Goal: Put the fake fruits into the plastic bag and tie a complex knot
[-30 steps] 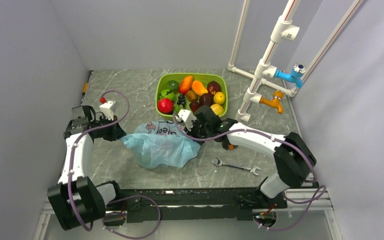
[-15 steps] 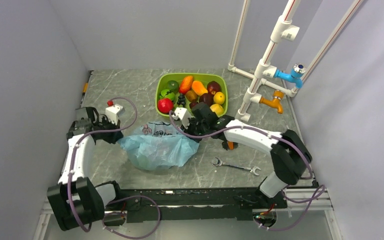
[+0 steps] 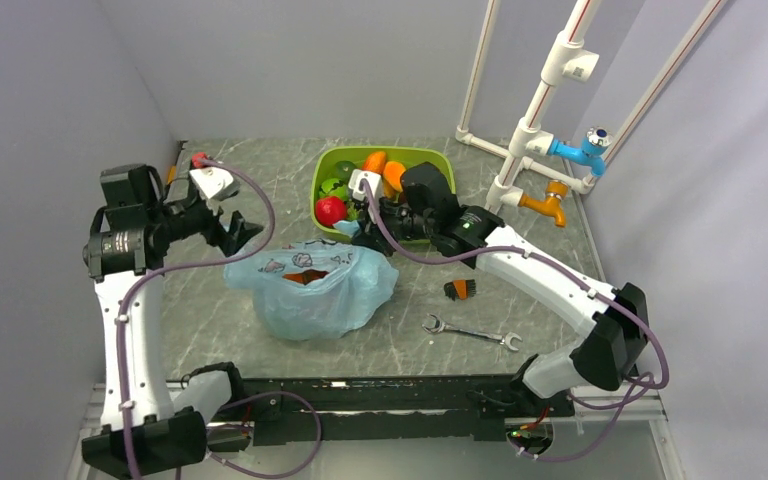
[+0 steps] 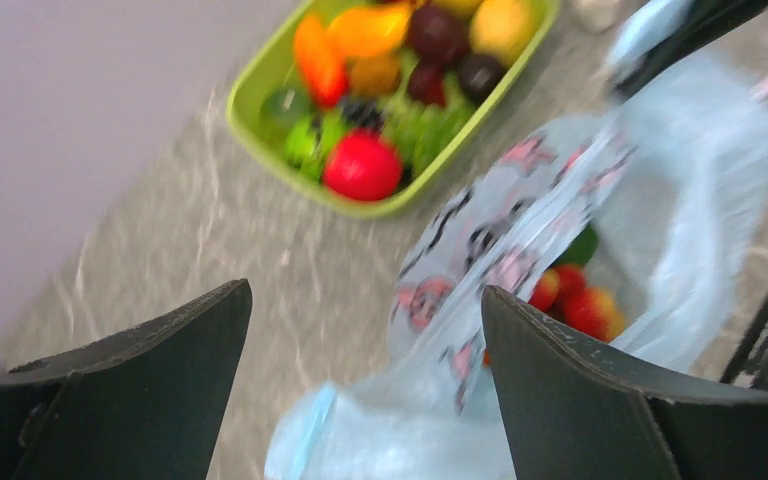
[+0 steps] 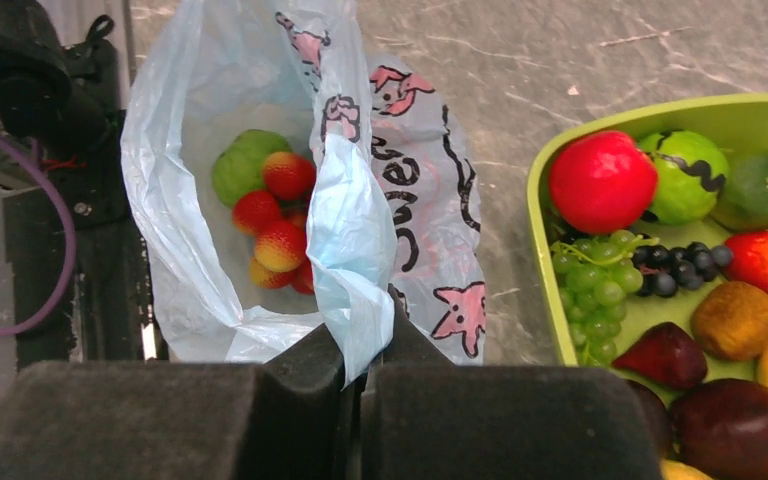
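Blue, crinkly translucent plastic bag (image 5: 200, 150) pinched in the right gripper (image 5: 360, 352).

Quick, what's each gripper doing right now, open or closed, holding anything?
Left gripper: open, holding nothing.
Right gripper: closed on the plastic bag edge.

Centre frame: plastic bag (image 3: 310, 295), light blue, mouth open upward, orange-red fake fruits (image 3: 305, 277) showing inside. Left gripper (image 3: 243, 232) hangs just off the bag's upper left rim. Right gripper (image 3: 360, 234) sits at the upper right rim, a flap of plastic drawn up to it; the fingers are closed on it. Lime tray (image 3: 438, 160) upper centre, more fruit in it, partly hidden by the right arm. Wrench (image 3: 470, 332) lower right of the bag, small orange-black object (image 3: 460, 289) just above it. White pipe frame (image 3: 535, 110) upper right, with blue tap (image 3: 588, 148) and orange tap (image 3: 550, 203).
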{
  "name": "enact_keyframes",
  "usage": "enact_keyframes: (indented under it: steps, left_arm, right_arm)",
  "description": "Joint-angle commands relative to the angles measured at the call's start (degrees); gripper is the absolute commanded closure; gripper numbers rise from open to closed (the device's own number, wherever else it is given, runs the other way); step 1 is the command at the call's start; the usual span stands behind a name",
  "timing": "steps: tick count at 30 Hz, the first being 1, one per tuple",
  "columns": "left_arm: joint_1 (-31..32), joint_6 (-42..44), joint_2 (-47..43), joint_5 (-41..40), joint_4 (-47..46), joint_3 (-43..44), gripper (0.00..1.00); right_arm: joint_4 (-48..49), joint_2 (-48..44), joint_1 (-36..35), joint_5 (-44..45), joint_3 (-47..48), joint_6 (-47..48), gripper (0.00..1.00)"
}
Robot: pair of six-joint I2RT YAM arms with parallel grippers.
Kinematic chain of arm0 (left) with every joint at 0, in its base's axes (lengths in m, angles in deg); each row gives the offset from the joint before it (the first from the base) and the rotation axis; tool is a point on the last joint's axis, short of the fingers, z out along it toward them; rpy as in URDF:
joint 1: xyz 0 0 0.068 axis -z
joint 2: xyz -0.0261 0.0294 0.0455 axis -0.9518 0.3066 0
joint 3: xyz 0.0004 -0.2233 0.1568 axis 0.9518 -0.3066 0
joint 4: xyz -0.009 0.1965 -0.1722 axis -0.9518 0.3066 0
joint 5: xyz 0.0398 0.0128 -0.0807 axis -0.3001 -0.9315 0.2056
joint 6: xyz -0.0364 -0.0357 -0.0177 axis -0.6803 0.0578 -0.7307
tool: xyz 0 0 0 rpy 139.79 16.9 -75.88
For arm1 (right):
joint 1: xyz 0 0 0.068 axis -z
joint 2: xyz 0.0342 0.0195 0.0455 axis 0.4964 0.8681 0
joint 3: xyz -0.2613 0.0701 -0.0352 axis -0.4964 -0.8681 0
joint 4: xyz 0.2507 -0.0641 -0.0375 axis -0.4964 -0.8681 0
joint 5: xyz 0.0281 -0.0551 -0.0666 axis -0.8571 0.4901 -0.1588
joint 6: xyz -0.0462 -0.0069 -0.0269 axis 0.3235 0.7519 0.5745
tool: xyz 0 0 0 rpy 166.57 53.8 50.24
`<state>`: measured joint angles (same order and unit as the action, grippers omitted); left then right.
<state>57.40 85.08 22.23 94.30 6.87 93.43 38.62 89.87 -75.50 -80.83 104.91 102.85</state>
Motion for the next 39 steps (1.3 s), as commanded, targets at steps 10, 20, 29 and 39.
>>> enact_keyframes:
  steps: [10,20,29,39]
  left_arm:
    - [30.8,-19.0,3.5,1.7,-12.4,6.6,0.07]
    - [34.7,-34.9,4.2,-0.5,-20.7,2.7,1.0]
    - [31.0,-59.1,-0.1,-8.5,-34.5,-4.3,1.0]
    - [30.4,-66.5,-2.7,-9.4,-39.8,-6.3,1.0]
  right_arm:
    - [7.7,0.3,-2.6,-6.6,6.3,-5.2,0.96]
    - [10.9,-2.9,-3.9,-0.8,2.1,-7.3,0.6]
    - [30.4,-8.0,-8.8,29.3,-9.2,-27.1,0.0]
    - [35.7,5.9,-13.9,51.6,-6.9,-23.5,0.39]
